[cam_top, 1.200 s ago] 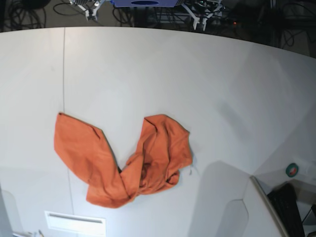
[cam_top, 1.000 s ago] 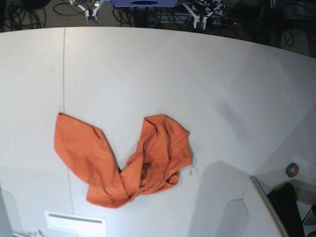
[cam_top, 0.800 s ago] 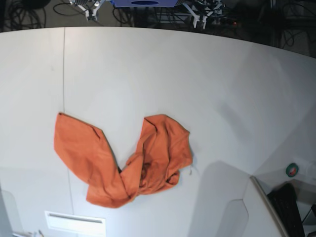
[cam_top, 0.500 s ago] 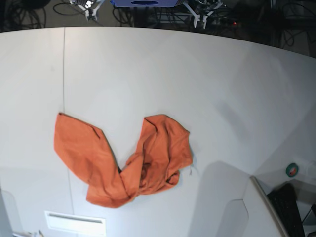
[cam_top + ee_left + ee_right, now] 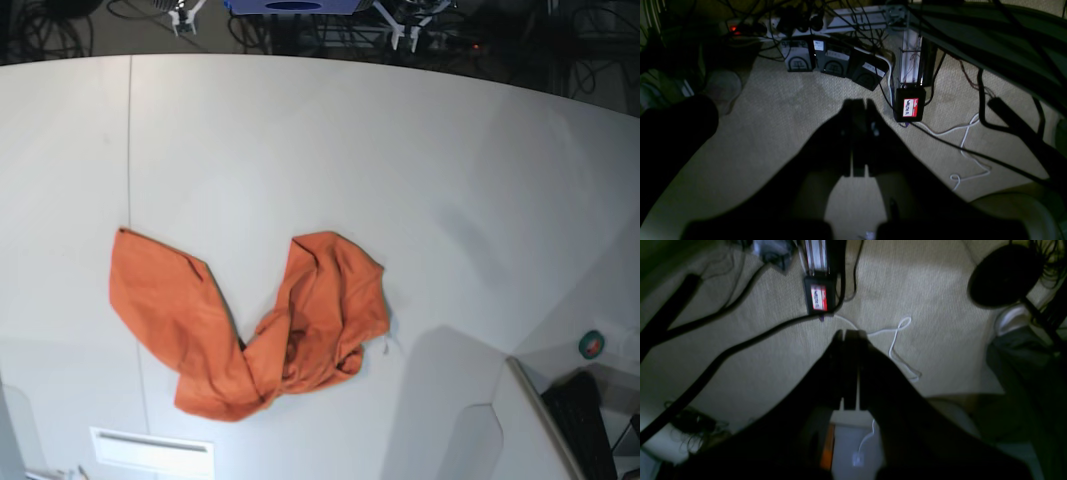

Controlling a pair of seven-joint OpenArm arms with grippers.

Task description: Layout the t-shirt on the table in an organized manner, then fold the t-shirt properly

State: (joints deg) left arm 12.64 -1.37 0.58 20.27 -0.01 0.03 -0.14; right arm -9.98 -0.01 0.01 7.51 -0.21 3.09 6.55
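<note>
Base view: crumpled t-shirt alone on table; left claw and right claw clenched, empty, over floor cables.

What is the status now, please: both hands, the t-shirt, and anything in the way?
Left hand shut, empty, off the table. Right hand shut, empty, over the floor. T-shirt crumpled and twisted on the table, not laid out. Nothing in the way.

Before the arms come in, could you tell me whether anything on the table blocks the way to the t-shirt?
Nothing visible does. The t-shirt lies crumpled alone on the bare white table, and both grippers are off beyond its far edge.
</note>
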